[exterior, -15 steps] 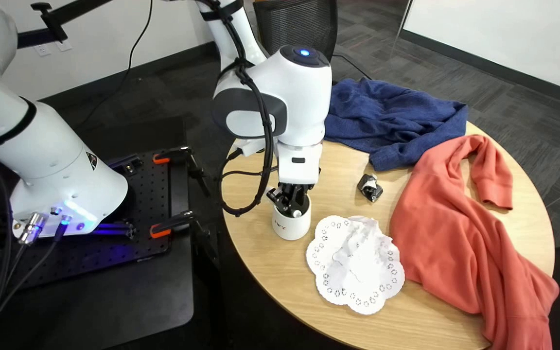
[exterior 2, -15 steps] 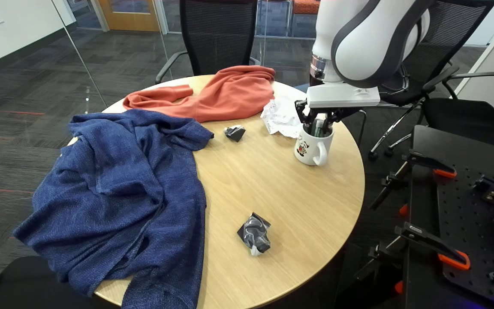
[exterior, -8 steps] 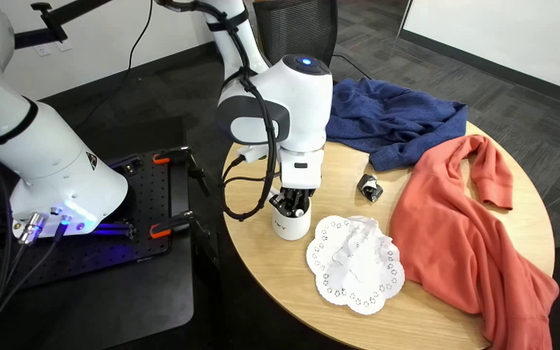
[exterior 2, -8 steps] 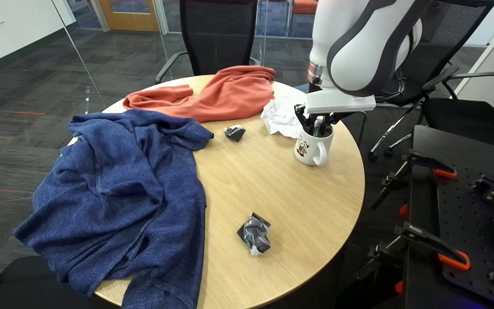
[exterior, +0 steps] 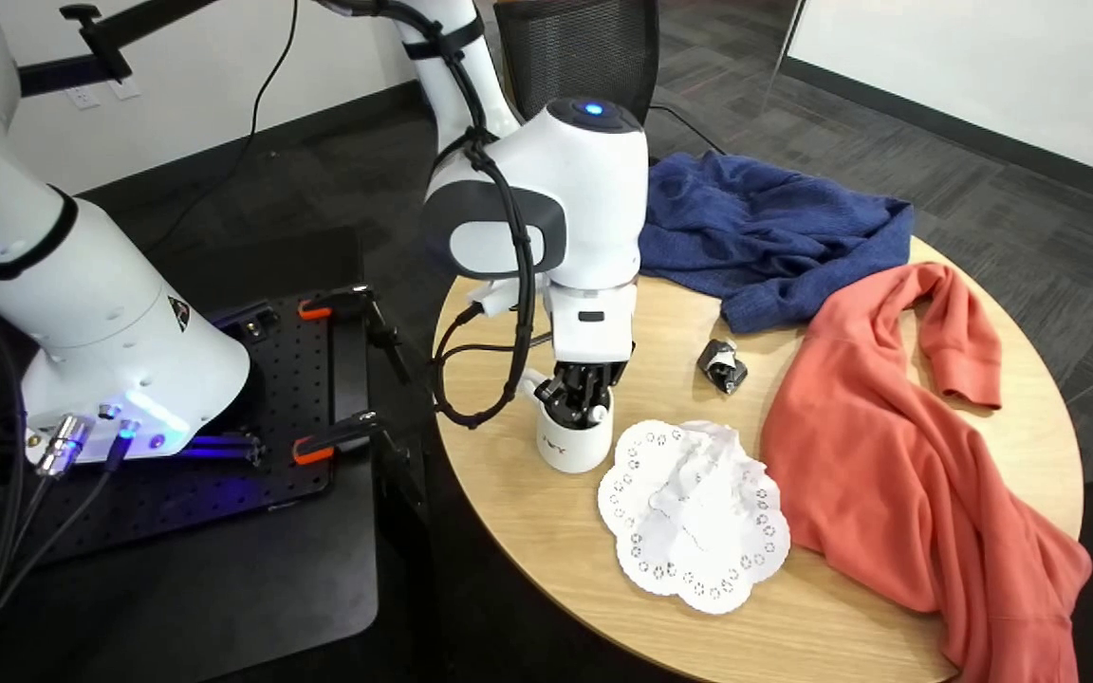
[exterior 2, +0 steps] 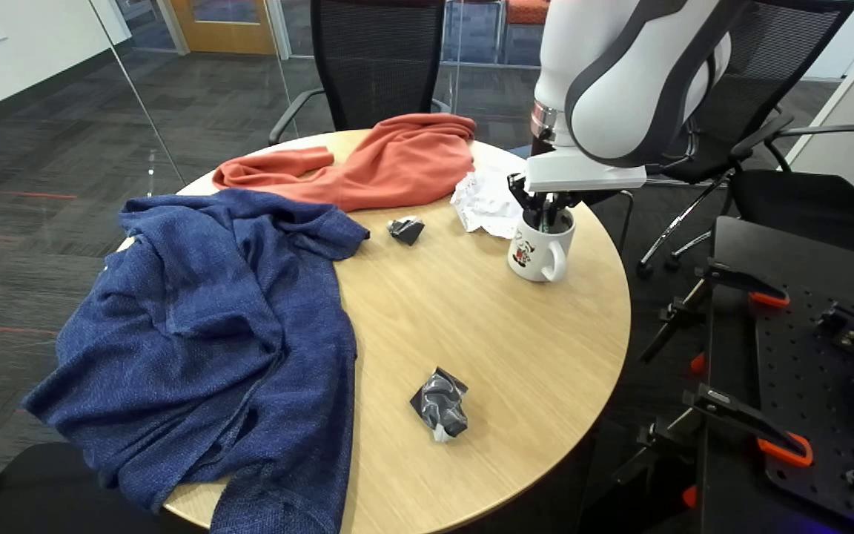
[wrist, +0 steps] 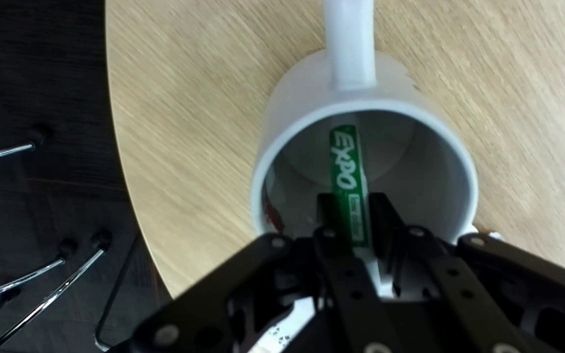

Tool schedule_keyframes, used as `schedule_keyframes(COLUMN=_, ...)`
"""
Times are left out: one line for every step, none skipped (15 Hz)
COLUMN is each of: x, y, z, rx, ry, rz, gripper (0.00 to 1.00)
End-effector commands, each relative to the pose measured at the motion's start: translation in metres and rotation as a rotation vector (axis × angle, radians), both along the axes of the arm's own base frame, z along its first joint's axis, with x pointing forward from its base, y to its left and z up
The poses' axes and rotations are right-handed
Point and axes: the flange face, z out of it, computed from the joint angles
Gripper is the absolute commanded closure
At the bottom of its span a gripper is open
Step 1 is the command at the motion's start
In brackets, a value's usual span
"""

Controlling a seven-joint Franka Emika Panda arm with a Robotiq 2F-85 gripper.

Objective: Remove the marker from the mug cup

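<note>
Near edge of round table (exterior: 504, 484) facing robot base (exterior: 138, 323), inside white ceramic mug (exterior 2: 533, 254): pinching green-labelled EXPO marker (wrist: 346, 159) in Robotiq gripper (wrist: 353, 208). Likely at extraction step; next, lift straight up without dragging mug.

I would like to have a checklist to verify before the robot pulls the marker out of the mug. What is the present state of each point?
1. Fingers of the gripper on both sides of the marker: ok, in the wrist view.
2. Grip firmness: cannot tell.
3. The marker out of the mug: not ok, its lower end is inside.
4. The mug standing on the table: ok, in both exterior views.
5. The gripper clear of the rim: cannot tell, it hides part of it.
</note>
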Motion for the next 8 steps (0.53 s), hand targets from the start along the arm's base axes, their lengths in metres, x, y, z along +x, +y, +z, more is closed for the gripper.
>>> schedule_keyframes(x=-0.009, y=-0.003, z=0.027, rx=-0.016, ry=-0.072, rz=-0.038, gripper=0.95)
schedule_keyframes(x=-0.011, y=-0.004, z=0.033, rx=-0.016, ry=-0.085, rz=-0.037, gripper=0.95)
schedule_keyframes(x=-0.013, y=-0.005, z=0.041, rx=-0.014, ry=-0.099, rz=-0.033, gripper=0.95)
schedule_keyframes(x=-0.016, y=-0.006, z=0.047, rx=-0.014, ry=-0.107, rz=-0.036, gripper=0.95)
schedule_keyframes(x=-0.018, y=-0.007, z=0.056, rx=-0.010, ry=-0.120, rz=-0.033, gripper=0.95)
schedule_keyframes(x=-0.021, y=-0.008, z=0.064, rx=-0.011, ry=-0.138, rz=-0.030, gripper=0.95)
schedule_keyframes(x=-0.023, y=-0.009, z=0.072, rx=-0.015, ry=-0.155, rz=-0.028, gripper=0.95)
schedule_keyframes(x=-0.025, y=-0.009, z=0.082, rx=-0.021, ry=-0.178, rz=-0.020, gripper=0.95)
